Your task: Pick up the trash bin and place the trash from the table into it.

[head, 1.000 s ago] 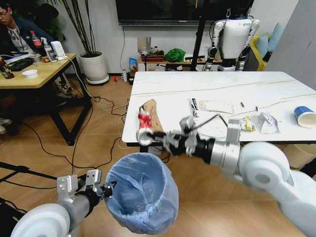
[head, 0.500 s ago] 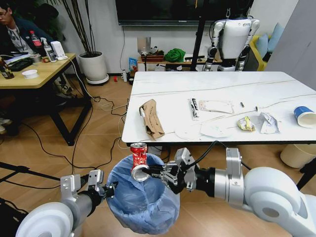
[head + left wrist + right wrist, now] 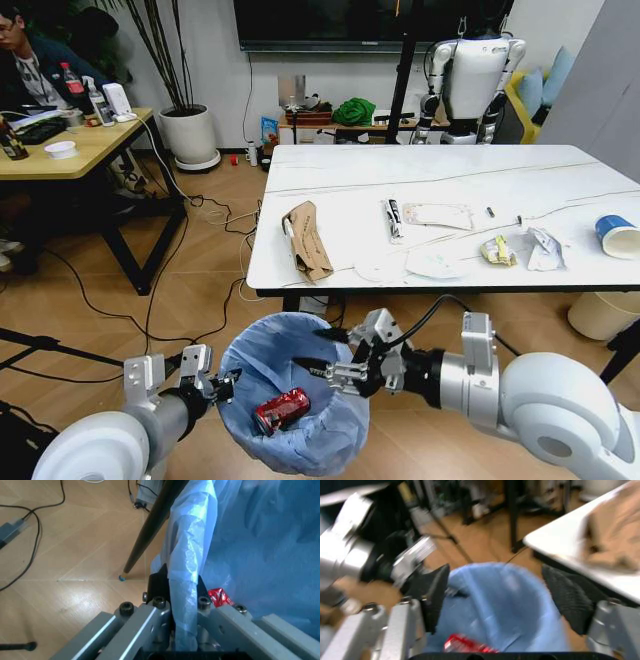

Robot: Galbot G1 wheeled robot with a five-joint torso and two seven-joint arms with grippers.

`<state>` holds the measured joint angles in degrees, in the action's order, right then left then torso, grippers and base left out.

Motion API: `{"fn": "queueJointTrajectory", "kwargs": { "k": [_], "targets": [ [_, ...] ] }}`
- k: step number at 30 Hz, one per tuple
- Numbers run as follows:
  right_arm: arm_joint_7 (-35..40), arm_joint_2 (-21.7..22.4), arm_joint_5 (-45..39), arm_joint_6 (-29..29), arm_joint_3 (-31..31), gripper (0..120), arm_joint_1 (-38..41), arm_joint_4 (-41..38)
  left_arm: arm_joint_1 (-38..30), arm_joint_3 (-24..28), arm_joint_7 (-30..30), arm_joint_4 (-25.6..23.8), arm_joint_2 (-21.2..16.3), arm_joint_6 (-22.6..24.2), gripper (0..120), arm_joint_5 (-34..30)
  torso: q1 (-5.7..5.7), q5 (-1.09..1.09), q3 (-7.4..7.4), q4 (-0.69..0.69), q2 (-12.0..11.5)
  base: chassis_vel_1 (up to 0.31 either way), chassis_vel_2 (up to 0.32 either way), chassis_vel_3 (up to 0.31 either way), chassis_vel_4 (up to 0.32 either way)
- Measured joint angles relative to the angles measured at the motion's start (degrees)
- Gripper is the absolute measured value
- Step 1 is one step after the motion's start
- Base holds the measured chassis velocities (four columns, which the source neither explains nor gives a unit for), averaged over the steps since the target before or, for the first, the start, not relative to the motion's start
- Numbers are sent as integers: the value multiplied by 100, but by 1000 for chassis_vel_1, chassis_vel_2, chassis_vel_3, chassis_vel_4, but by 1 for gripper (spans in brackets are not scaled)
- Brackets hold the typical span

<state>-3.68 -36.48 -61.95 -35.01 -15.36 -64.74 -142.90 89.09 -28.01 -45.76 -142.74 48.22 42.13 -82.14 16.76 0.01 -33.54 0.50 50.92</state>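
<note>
Red can (image 3: 283, 410) lies inside the bin (image 3: 292, 408).
Left gripper (image 3: 213, 384) pinches the bin's rim; right gripper (image 3: 330, 364) hangs spread above it.

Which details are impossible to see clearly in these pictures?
- Print on the red can in the trash bin: too small in the head view, blurred in the right wrist view.
- Blue-and-white paper cup: cut by the head view's edge.
- Left claw fingertips: covered by the blue bag.
- Small wrappers' text: too small.
</note>
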Motion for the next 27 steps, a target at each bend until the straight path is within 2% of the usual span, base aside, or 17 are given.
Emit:
{"fn": "queueJointTrajectory", "kwargs": {
  "k": [1,2,5,6,8,15,18,21,23,24,27],
  "targets": [
    [226,-27,-141,7,-92,75,82,25,31,0,19,-11,11,0,0,47,0,-1,0,0,0,0,0,0,0],
    [226,-27,-141,7,-92,75,82,25,31,0,19,-11,11,0,0,47,0,-1,0,0,0,0,0,0,0],
    [901,-159,-436,50,-147,90,407,258,88,5,62,-34,28,0,0,137,0,0,0,-1,0,0,0,0,0],
    [901,-159,-436,50,-147,90,407,258,88,5,62,-34,28,0,0,137,0,0,0,-1,0,0,0,0,0],
    [1114,-264,-495,87,-52,98,641,478,103,11,76,-47,28,0,0,153,0,0,0,0,0,0,0,0,0],
    [1369,-534,-584,103,463,100,1353,987,146,13,97,-49,19,0,0,186,0,0,-1,0,-1,0,0,0,0],
    [1727,-774,-784,118,1080,100,2170,1277,172,9,107,-51,37,0,0,206,1,0,-1,-1,-1,0,0,0,0],
    [1826,-831,-844,123,1219,100,2356,1331,176,5,108,-53,42,0,0,209,1,-1,-1,-2,-1,0,0,0,0],
    [2088,-1027,-975,128,1643,100,2857,1495,178,-1,111,-53,45,0,0,214,1,-2,-1,-2,-1,0,0,0,0],
    [2088,-1027,-975,128,1643,100,2857,1495,178,-1,111,-53,45,0,0,214,1,-2,-1,-2,-1,0,0,0,0],
    [2696,-1457,-1091,93,2501,100,3589,1947,178,-12,121,-54,78,0,0,221,1,-2,-1,-1,-1,0,0,0,0]
  ]
}}
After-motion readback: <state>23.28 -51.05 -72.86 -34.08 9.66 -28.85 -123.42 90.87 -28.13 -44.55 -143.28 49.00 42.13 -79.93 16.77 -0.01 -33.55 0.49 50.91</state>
